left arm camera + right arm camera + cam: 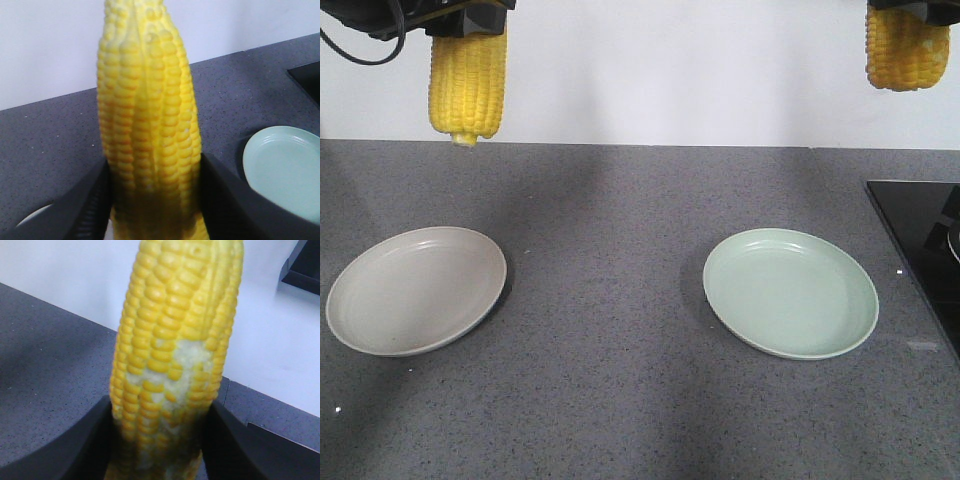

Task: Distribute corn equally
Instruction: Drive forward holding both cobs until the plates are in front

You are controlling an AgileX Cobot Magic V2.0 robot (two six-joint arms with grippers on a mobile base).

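Two bright-yellow husked corn cobs, hanging upright: left cob (468,85) clamped between left gripper (152,200) fingers, right cob (906,48) between right gripper (160,440) fingers. Likely stiff, moderately heavy, kernels bruisable; mid-length hold best. Beige round plate (380,320) and pale-green round plate (790,335) well below fingers, bare.

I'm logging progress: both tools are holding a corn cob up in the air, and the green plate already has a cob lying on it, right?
Not quite. The green plate has nothing on it, and neither does the beige plate, as the exterior front view shows. The rest stands: the left tool holds one corn cob aloft and the right tool holds the other cob.
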